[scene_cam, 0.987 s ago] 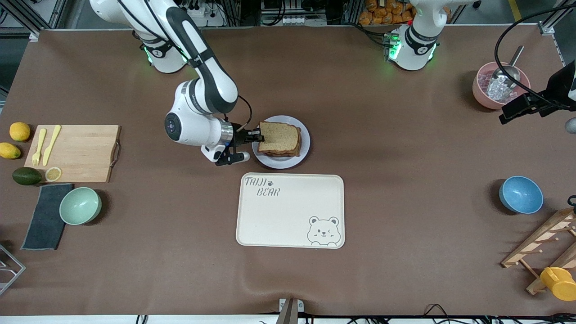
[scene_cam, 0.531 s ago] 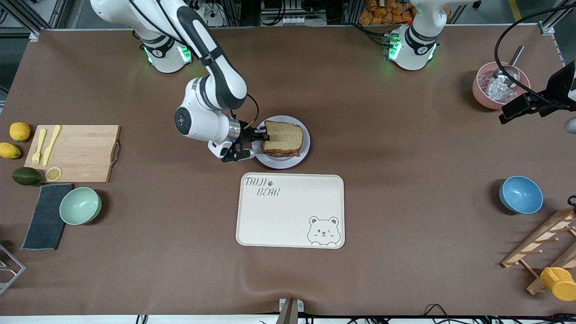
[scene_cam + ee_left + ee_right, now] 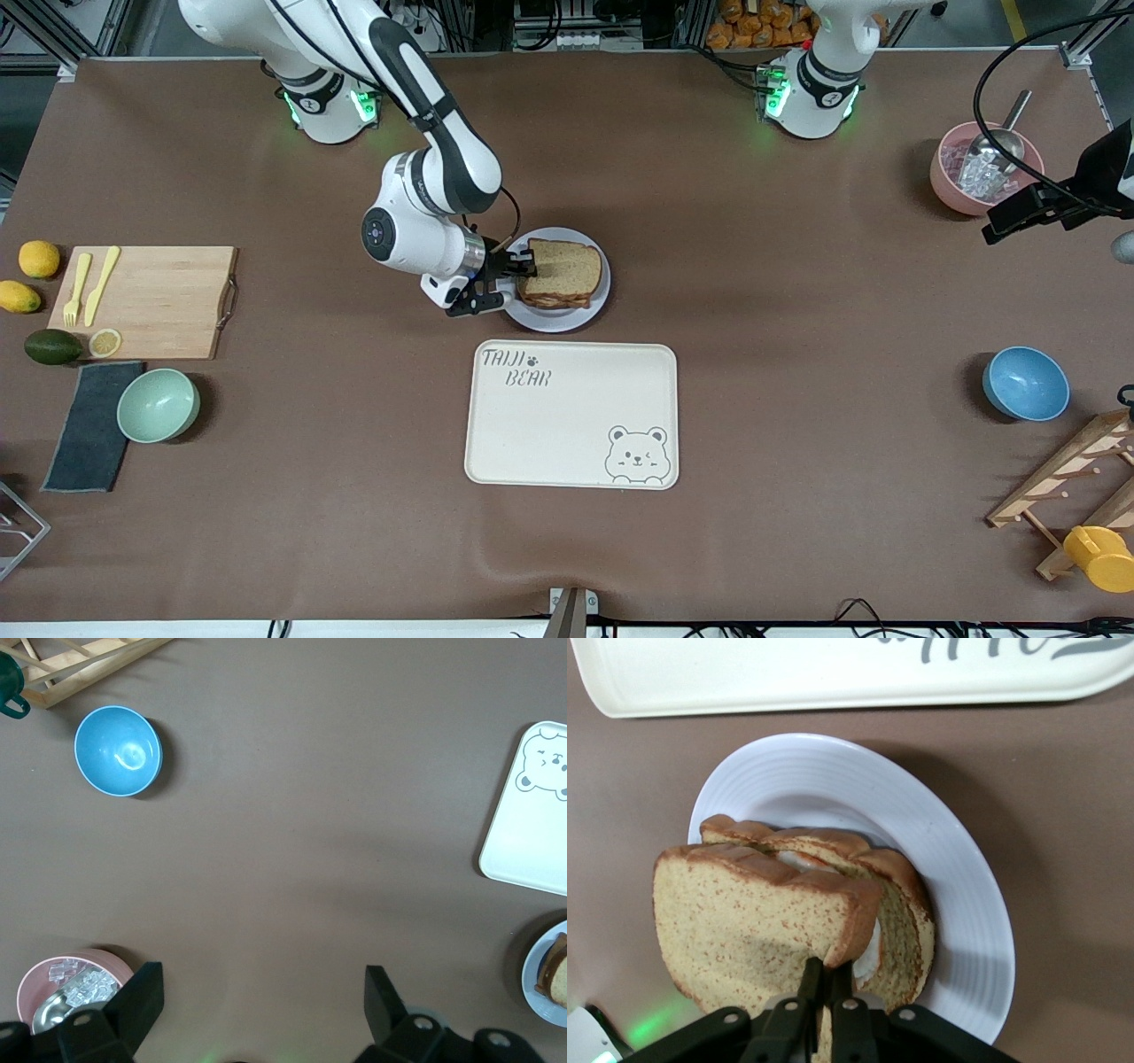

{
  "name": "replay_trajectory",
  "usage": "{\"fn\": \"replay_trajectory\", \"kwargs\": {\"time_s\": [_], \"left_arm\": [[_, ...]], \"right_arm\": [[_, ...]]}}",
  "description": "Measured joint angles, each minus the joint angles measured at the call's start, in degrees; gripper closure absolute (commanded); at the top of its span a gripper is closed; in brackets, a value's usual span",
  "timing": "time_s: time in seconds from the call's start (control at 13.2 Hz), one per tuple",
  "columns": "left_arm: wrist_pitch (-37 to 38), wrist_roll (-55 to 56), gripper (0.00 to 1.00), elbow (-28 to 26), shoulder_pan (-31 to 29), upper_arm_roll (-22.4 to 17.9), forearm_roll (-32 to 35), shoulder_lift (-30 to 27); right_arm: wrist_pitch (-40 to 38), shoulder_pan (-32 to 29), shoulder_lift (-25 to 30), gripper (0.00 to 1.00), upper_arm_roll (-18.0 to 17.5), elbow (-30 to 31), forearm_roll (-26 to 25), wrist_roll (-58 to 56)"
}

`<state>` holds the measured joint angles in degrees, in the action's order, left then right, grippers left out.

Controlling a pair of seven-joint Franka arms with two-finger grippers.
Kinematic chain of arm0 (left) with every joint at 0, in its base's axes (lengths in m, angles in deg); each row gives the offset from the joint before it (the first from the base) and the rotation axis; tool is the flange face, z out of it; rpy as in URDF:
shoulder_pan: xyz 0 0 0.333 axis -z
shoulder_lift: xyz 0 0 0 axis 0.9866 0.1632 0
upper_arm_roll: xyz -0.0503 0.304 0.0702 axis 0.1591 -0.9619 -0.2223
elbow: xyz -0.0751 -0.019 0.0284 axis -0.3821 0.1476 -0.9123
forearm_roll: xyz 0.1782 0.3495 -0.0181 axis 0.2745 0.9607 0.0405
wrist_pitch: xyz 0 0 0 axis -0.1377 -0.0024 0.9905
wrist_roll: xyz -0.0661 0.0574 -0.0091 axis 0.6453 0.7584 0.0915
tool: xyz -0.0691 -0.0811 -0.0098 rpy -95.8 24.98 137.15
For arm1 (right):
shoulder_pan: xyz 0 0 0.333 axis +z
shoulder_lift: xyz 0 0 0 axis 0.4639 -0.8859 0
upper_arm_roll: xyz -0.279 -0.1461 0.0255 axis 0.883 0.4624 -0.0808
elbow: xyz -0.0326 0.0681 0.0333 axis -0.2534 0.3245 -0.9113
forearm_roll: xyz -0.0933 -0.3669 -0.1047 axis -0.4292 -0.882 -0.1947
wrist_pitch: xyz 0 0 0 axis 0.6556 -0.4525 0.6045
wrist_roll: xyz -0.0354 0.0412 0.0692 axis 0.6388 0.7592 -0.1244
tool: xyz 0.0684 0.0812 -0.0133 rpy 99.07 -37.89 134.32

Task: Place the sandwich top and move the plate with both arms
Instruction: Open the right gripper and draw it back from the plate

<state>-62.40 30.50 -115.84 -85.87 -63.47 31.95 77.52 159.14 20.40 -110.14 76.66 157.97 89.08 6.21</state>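
The sandwich top (image 3: pixel 563 266) is a brown bread slice lying tilted on the lower slice with egg (image 3: pixel 908 921), on the pale round plate (image 3: pixel 554 321). My right gripper (image 3: pixel 523 268) is at the plate's rim on the right arm's side, shut on the slice's crust edge. In the right wrist view its two fingers pinch the crust of the sandwich top (image 3: pixel 744 921) at the right gripper (image 3: pixel 831 970), above the plate (image 3: pixel 957 868). My left gripper (image 3: pixel 1019 213) hangs high over the table by the pink bowl, waiting; the left gripper (image 3: pixel 264 1001) is open with nothing in it.
A cream bear-print tray (image 3: pixel 571 416) lies just nearer the camera than the plate. A pink bowl with ice and a scoop (image 3: pixel 983 168) and a blue bowl (image 3: pixel 1025 383) are toward the left arm's end. A cutting board (image 3: pixel 146 301) and a green bowl (image 3: pixel 158 405) sit toward the right arm's end.
The right arm has carried the sandwich top farther over the plate and lower onto the slice beneath it. The left arm has not moved.
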Motion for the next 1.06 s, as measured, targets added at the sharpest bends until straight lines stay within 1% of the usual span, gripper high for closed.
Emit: {"fn": "replay_trajectory", "kwargs": {"time_s": [0.08, 0.38, 0.53, 0.61, 0.76, 0.91, 1.06], "left_arm": [[0.0, 0.0, 0.00, 0.0, 0.0, 0.0, 0.0, 0.0], [0.0, 0.0, 0.00, 0.0, 0.0, 0.1, 0.0, 0.0], [0.0, 0.0, 0.00, 0.0, 0.0, 0.2, 0.0, 0.0], [0.0, 0.0, 0.00, -0.1, 0.0, 0.3, 0.0, 0.0], [0.0, 0.0, 0.00, -0.1, 0.0, 0.3, 0.0, 0.0], [0.0, 0.0, 0.00, -0.2, 0.0, 0.5, 0.0, 0.0], [0.0, 0.0, 0.00, -0.3, 0.1, 0.7, 0.0, 0.0]], "right_arm": [[-0.1, 0.0, 0.0, 0.36, 0.0, 0.0, 0.0, 1.1], [-0.7, 0.0, 0.0, 0.35, 0.2, -0.1, 0.3, 2.4], [-2.2, 0.0, 0.2, 0.32, 0.6, -0.2, 0.4, 2.9], [-3.9, -0.2, 0.3, 0.25, 1.2, -0.5, 0.4, 3.1], [-7.7, -0.7, 0.8, 0.22, 3.7, -1.2, 0.4, 3.2], [-10.9, -1.3, 1.4, 0.19, 7.3, -1.8, 0.1, 3.1], [-14.2, -1.6, 1.8, 0.19, 10.9, -2.6, -2.2, 3.1]]}}
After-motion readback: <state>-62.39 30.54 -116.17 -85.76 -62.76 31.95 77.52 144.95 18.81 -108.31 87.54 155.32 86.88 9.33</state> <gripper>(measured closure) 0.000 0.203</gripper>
